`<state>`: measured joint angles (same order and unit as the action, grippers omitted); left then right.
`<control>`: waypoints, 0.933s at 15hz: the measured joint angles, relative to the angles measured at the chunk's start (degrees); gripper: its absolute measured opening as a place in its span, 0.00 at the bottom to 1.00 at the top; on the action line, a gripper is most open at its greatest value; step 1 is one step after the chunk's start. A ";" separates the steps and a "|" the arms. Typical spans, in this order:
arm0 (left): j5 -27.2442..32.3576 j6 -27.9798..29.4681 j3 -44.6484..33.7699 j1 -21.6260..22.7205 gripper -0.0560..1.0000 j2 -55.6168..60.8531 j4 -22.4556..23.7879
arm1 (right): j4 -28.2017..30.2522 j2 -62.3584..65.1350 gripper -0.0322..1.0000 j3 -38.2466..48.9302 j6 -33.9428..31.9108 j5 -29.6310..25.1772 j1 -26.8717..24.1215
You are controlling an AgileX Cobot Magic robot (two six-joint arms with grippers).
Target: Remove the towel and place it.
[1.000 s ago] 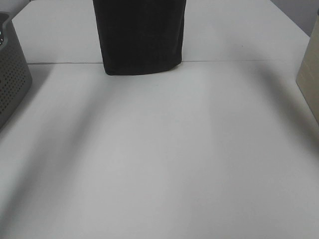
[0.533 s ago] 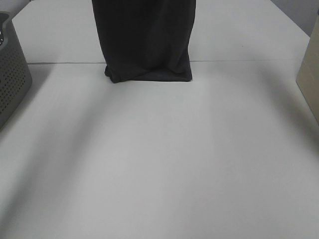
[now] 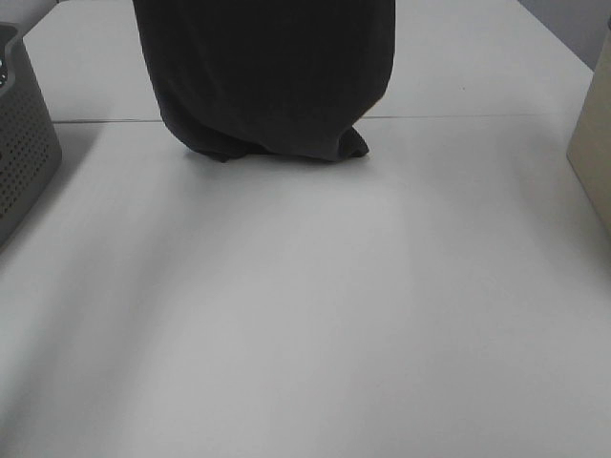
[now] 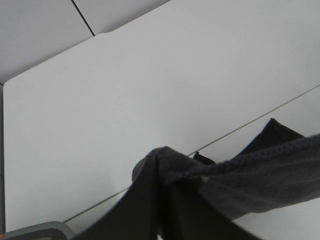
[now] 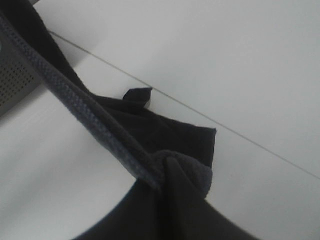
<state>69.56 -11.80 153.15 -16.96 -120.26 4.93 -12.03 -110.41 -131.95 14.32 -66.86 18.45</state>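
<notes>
Navy-black terry is bunched tight where the left gripper [image 4: 162, 170] pinches one top corner. The right gripper [image 5: 167, 172] pinches the other in the same way. Cloth hides the fingers in both wrist views, but both grippers read as clamped shut on the fabric, and the stitched hem [image 5: 95, 122] runs taut between the two corners.

From that hem the large rectangular dark towel [image 3: 267, 76] hangs down as a broad curtain over the far middle of the white table [image 3: 305, 315]. Its lower end is crumpled in folds on the surface, just at the thin seam line [image 3: 477, 116] that crosses the tabletop. A grey perforated plastic basket [image 3: 24, 143] sits well off to the left, and a beige box-like edge [image 3: 594, 143] to the right; neither touches the cloth.

I judge that the towel is already off wherever it hung and that the placing step is in hand. The next move calls for carrying both corners together, level and apart, so the cloth lays out flat and doesn't pile up, and letting go only once the hem rests on the table.
</notes>
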 joint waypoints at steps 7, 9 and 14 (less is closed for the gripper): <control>-0.11 6.42 -31.74 -0.17 0.05 20.57 -4.64 | -1.20 7.96 0.04 10.43 -2.18 -1.95 0.46; -0.40 7.33 -40.28 -0.40 0.05 26.76 -6.13 | -2.81 13.29 0.04 17.07 -3.27 -1.95 0.69; -2.35 7.73 -70.82 -0.74 0.05 45.61 -14.61 | -6.65 29.28 0.04 41.71 -6.19 -1.89 1.15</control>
<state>67.21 -4.07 82.33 -17.70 -74.66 -9.68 -18.68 -81.13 -90.24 8.14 -68.75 19.60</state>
